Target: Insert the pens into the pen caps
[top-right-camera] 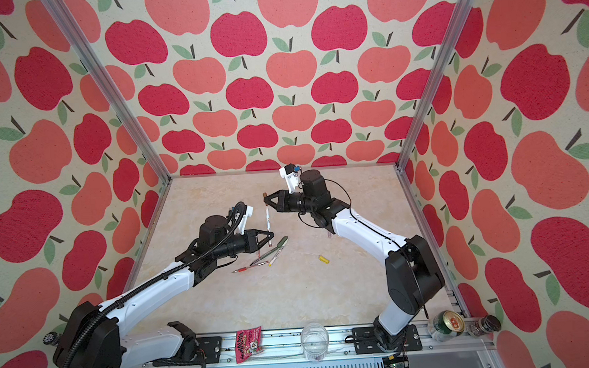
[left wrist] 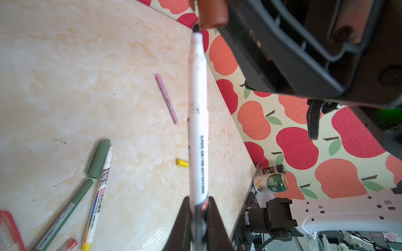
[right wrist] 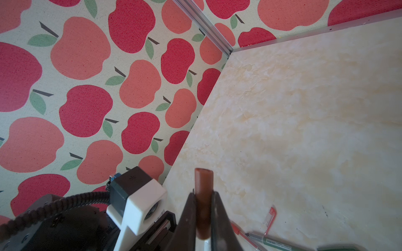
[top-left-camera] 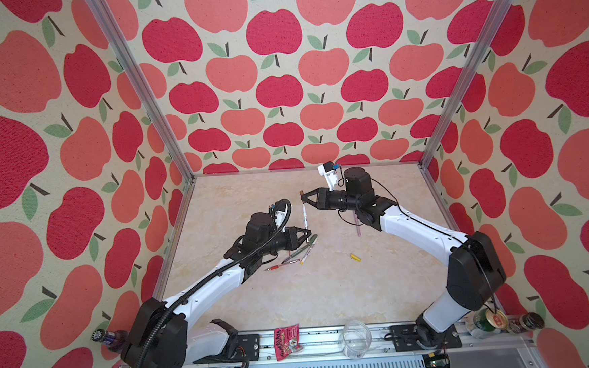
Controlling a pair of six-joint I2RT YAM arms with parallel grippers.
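Two high front views, plus one close camera on each wrist.

Both top views look steeply down from above the front rail [top-left-camera: 321, 334] toward the apple-print back wall [top-left-camera: 273, 35]. They stand far enough off to take in the whole table [top-left-camera: 362, 293] and both arms, and they are nearly the same picture, shifted slightly sideways. The left wrist camera sits close behind the left gripper [left wrist: 199, 198] and looks along its white pen [left wrist: 198, 130] toward the table side at the right of the top views. It shares the yellow cap [left wrist: 182, 163], lilac pen [left wrist: 167, 98] and green can [left wrist: 270, 183] with them. The right wrist camera sits close behind the right gripper [right wrist: 203, 193] and faces the table's far-left corner. Both wrist views show the brown cap [right wrist: 203, 184].
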